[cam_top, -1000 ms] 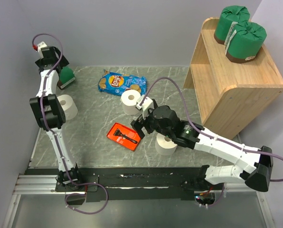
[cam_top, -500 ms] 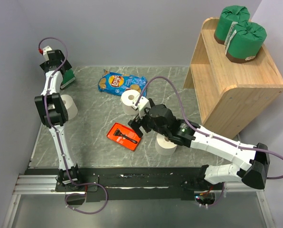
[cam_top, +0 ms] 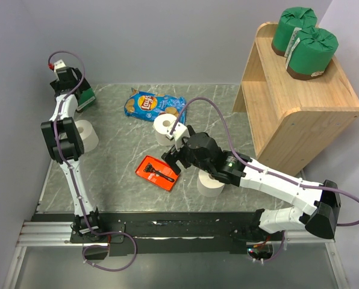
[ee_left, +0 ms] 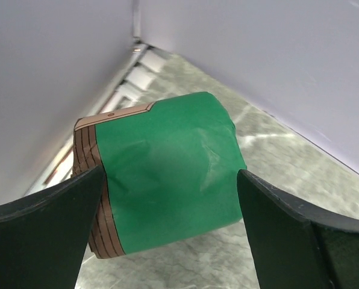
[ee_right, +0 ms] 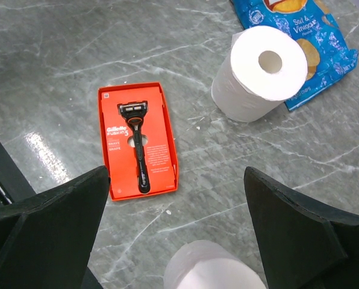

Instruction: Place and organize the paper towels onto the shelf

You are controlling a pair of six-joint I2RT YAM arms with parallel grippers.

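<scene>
— Green wrapping fills your left wrist view, operator: the green roll (ee_left: 167,192), brown band at one end, rests on the grey marbled worktop (ee_left: 276,150) in the far left corner, close to where the two walls meet. Your left end effector (ee_left: 170,173) has its fingers spread wide, still short of that roll and not yet around it. They are not pressing the wrapper.

— Your right end effector (ee_right: 176,171) hangs over the middle of the worktop, jaws wide apart and empty. Beneath it you have the red tray (ee_right: 114,162) with a razor (ee_right: 140,150) lying in it. Beyond that, a white roll (ee_right: 261,72) stands on end, hollow core up, its far side against the blue chip bag (ee_right: 312,36). A second white roll (ee_right: 212,271) shows at the bottom edge of your wrist view, between the fingers.

— Over on your left, a third white roll (cam_top: 84,135) stands upright near the worktop's edge, beside the left arm (cam_top: 62,138).

— At your far right stands the wooden shelf (cam_top: 288,114). On its top level sit the rear green roll (cam_top: 295,27) and the front green roll (cam_top: 312,51), touching each other. The lower level is hidden from the overhead camera.
</scene>
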